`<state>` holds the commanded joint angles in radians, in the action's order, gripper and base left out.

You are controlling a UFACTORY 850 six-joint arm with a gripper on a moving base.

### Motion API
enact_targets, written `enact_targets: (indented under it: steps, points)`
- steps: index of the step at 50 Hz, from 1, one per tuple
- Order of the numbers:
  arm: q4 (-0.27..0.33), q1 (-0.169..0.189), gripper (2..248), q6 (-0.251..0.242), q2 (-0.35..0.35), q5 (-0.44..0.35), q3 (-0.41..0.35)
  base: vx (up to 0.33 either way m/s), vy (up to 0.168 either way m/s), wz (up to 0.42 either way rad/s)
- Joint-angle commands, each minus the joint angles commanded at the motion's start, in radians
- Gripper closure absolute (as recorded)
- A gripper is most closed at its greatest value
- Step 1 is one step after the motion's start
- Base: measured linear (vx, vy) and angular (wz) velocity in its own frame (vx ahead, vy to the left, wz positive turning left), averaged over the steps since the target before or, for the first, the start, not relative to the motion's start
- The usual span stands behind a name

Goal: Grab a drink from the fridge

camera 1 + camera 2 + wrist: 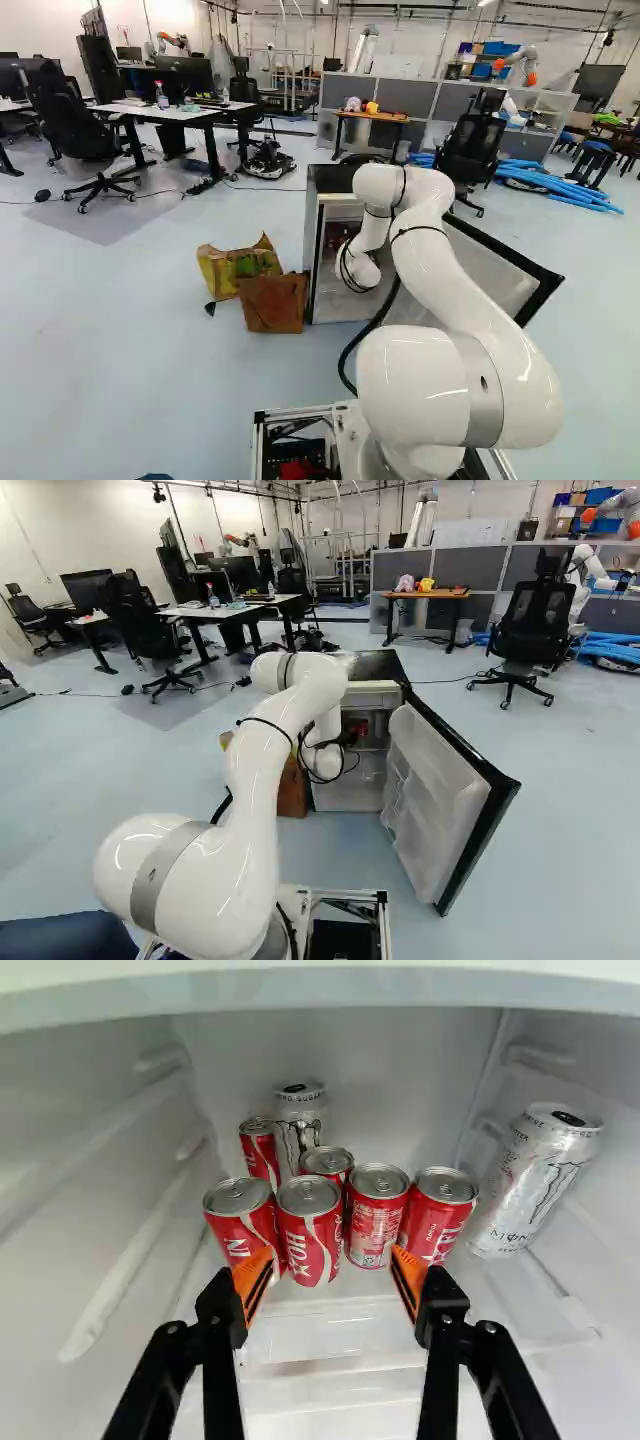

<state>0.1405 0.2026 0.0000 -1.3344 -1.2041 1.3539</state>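
The gripper (348,739) reaches into the compartment of the small fridge (360,793), partly hidden by the arm. In the wrist view the gripper (332,1256) is open, its orange pads well apart. Just beyond the fingertips stands a front row of red cans: one can (238,1222), a second can (309,1232), a third can (376,1215) and a fourth can (437,1216). Behind them are a red can (326,1164), another red can (259,1150) and a silver can (300,1125). A larger silver can (533,1180) leans beside the row. No can is gripped.
The fridge door (440,800) is swung wide, right of the opening in the right base view. A yellow bag (235,268) and a brown box (273,303) stand beside the fridge. Shelf ledges (115,1270) line the inner walls. Another robot (515,70) stands far back.
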Motion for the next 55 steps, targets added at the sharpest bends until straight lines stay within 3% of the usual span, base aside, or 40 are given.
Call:
enact_targets:
  steps: [17, 22, 23, 55]
  points:
    - [0.0, 0.0, 75, 0.0, 0.0, 0.0, 0.0, 0.0, 0.0, 0.0]
    - [0.0, 0.0, 81, 0.0, 0.0, 0.0, 0.0, 0.0, 0.0, 0.0]
    - [0.0, 0.0, 94, 0.0, 0.0, 0.0, 0.0, 0.0, 0.0, 0.0]
    - [0.012, 0.0, 93, 0.0, 0.0, 0.0, 0.0, 0.0, 0.0, 0.0]
